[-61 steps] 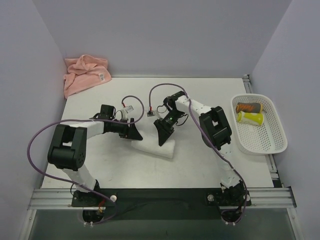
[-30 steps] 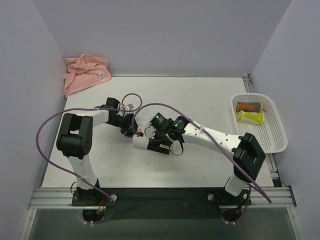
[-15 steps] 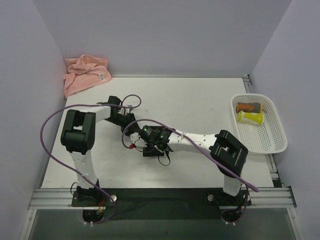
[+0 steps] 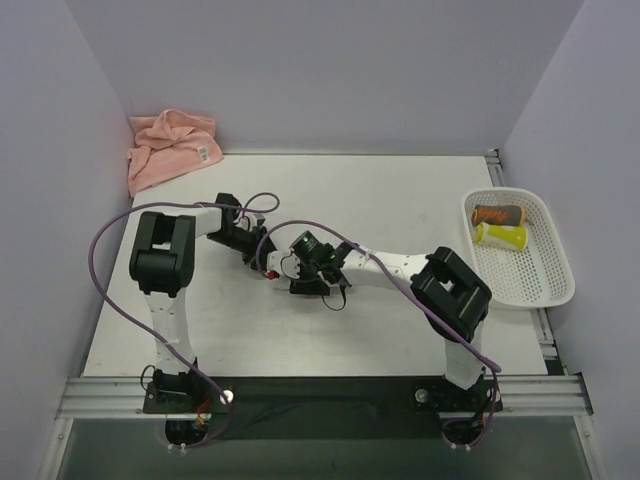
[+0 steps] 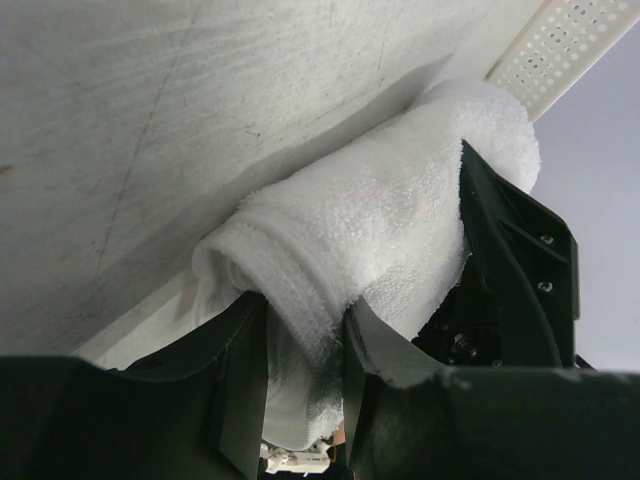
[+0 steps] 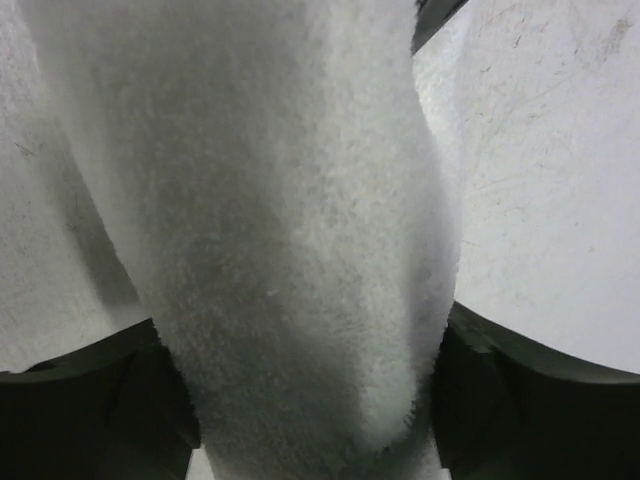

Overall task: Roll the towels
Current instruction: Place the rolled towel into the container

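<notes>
white roll held by the left gripper, the right one closing, pink one waiting in the corner

the white towel [image 5: 380, 230] is already a tight roll lying on the table [image 4: 420, 190], left of centre, with both wrists crowded over it (the top view hardly shows the cloth under them). the left gripper [image 5: 300, 350] is narrow, its two fingers pinched on a fold at one end of the roll. the right gripper [image 6: 300, 400] comes in from the other side and straddles the body of the roll at a wide spread; the terry fills the whole gap but the fingers are still closing, so it doesn't have hold of the roll yet. the pink towel [image 4: 170, 148] sits crumpled in the far left corner against the walls, unrolled, small white tag [image 4: 205, 153] facing up, well apart from both arms. the white mesh basket [image 4: 530, 275] is at the right edge of the table with an orange roll [image 4: 498, 214] and a yellow roll [image 4: 500, 236] side by side in its far end.
</notes>
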Robot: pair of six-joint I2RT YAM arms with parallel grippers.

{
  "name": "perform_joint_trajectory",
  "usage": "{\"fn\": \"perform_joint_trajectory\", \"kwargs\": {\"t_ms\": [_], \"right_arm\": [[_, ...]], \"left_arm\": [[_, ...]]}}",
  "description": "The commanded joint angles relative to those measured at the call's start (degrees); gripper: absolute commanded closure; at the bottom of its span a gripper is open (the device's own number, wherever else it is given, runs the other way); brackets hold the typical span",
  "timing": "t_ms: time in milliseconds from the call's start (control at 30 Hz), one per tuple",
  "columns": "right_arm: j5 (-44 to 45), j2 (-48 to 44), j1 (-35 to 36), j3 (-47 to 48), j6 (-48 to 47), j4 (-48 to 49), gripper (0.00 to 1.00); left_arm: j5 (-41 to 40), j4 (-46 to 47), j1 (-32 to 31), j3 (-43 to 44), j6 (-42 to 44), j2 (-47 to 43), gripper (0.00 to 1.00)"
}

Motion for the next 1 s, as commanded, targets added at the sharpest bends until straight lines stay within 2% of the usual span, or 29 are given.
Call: {"fn": "perform_joint_trajectory", "kwargs": {"t_ms": [0,33,67,100,133,167,267,367,400,467,500,667,800,833,933,967], "right_arm": [[-10.10,4.17,-4.07,-0.20,0.47,-5.15,0.35],[-10.81,4.26,-4.43,-0.02,0.47,-5.85,0.42],[-11.95,4.43,-5.30,0.24,0.38,-6.12,0.51],[-12.57,4.26,-5.57,0.42,0.47,-6.47,0.66],[-13.44,4.17,-6.36,0.77,0.82,-8.12,0.72],[-15.19,3.65,-6.71,1.38,1.08,-9.01,0.83],[-18.72,0.67,-8.03,2.09,2.48,-13.58,1.00],[-24.60,-3.28,-9.52,3.84,2.93,-19.38,1.00],[-27.05,-4.17,-10.66,5.50,3.36,-21.04,1.00],[-29.87,-6.45,-12.33,7.53,3.54,-26.32,1.00],[-32.50,-7.16,-14.34,9.36,3.46,-28.07,1.00],[-36.92,-11.81,-20.42,14.21,1.44,-38.98,1.00],[-36.48,-17.53,-26.13,15.18,-1.90,-44.43,1.00],[-36.48,-18.93,-29.53,15.27,-3.38,-47.14,1.00],[-37.44,-24.82,-36.14,13.96,-12.08,-52.06,1.00],[-37.45,-27.62,-41.29,13.00,-17.15,-52.87,1.00]], "left_arm": [[-8.77,-0.35,0.05,-0.21,3.48,4.45,0.84],[-8.24,-0.35,0.31,-0.12,3.57,4.54,0.81],[-8.32,-0.35,0.49,0.23,3.74,4.28,0.72],[-8.41,-0.35,0.75,0.32,3.74,4.10,0.68],[-8.32,-0.35,1.36,0.41,4.00,3.84,0.65],[-8.24,-0.35,1.89,0.23,4.09,2.97,0.59],[-7.80,-0.09,3.91,-0.12,4.88,0.34,0.49],[-7.01,-0.09,6.10,-0.12,5.59,-2.21,0.47],[-7.18,-0.09,6.64,0.06,5.94,-2.92,0.41],[-7.62,-0.18,7.52,0.14,7.60,-5.37,0.38],[-8.49,0.00,7.61,0.06,8.31,-6.44,0.29],[-11.39,2.28,7.26,-2.05,12.18,-14.33,0.15],[-11.75,3.60,7.00,-3.81,13.32,-18.39,0.14],[-11.40,3.78,6.91,-4.16,13.58,-19.09,0.14],[-10.96,4.57,6.03,-6.00,13.24,-21.64,0.14],[-10.96,4.83,5.68,-6.79,13.15,-22.78,0.14]]}}
